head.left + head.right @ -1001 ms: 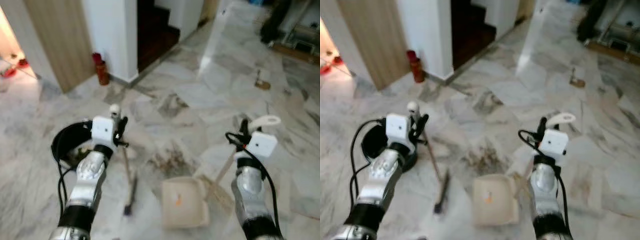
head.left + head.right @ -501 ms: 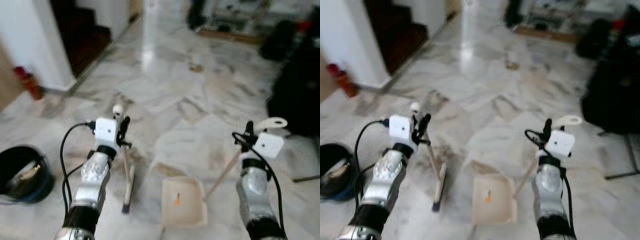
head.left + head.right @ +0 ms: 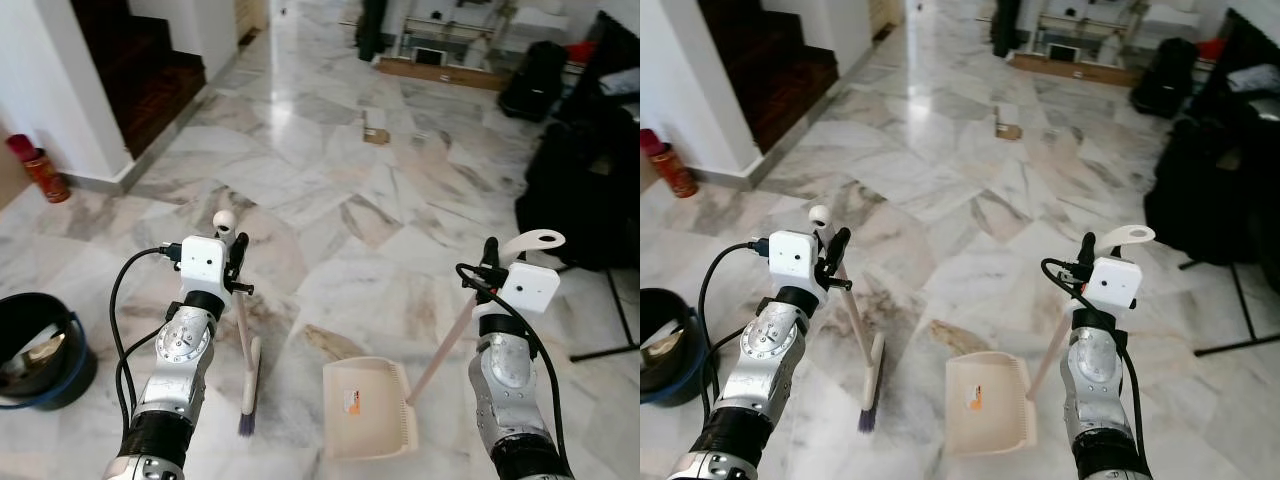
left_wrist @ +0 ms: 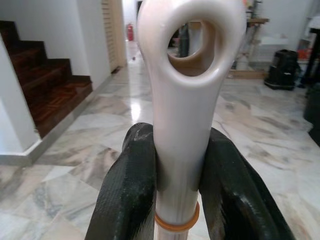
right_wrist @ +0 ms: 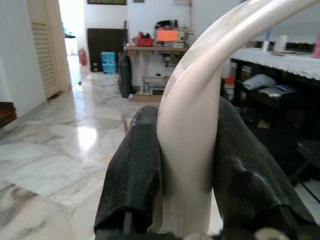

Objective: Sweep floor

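In the left eye view, the robot stands on a glossy grey-veined marble floor (image 3: 400, 150). The left gripper (image 3: 237, 262) is clamped on the top of a cream plastic hand broom (image 3: 246, 340), whose stick slants down to a bristle head resting on the floor just ahead of the robot, the purple bristle tips nearest the camera. The right gripper (image 3: 488, 262) is clamped on the curved cream handle of a cream plastic dustpan (image 3: 368, 409); the pan sits flat on the floor, just to the right of the broom head and apart from it, with its long stick rising at a slant to the gripper. A black round bucket with a blue rim (image 3: 35, 350) stands on the floor at the far left, and a red cylinder (image 3: 40, 172) stands by the white wall corner beside dark wooden stairs (image 3: 140, 70). A small brown scrap (image 3: 376, 135) lies on the floor farther off, and black bags (image 3: 580, 180) fill the right side.

The right eye view shows the same layout: broom head down, pan between the two arms.

In the left wrist view, two black fingers (image 4: 130, 190) press on either side of the broom's cream stick, just below its looped hanging hole and above an orange ring.

In the right wrist view, the black fingers (image 5: 137, 170) squeeze the dustpan's arched cream handle from both sides, with a cluttered wooden desk (image 5: 160, 55) in the distance.
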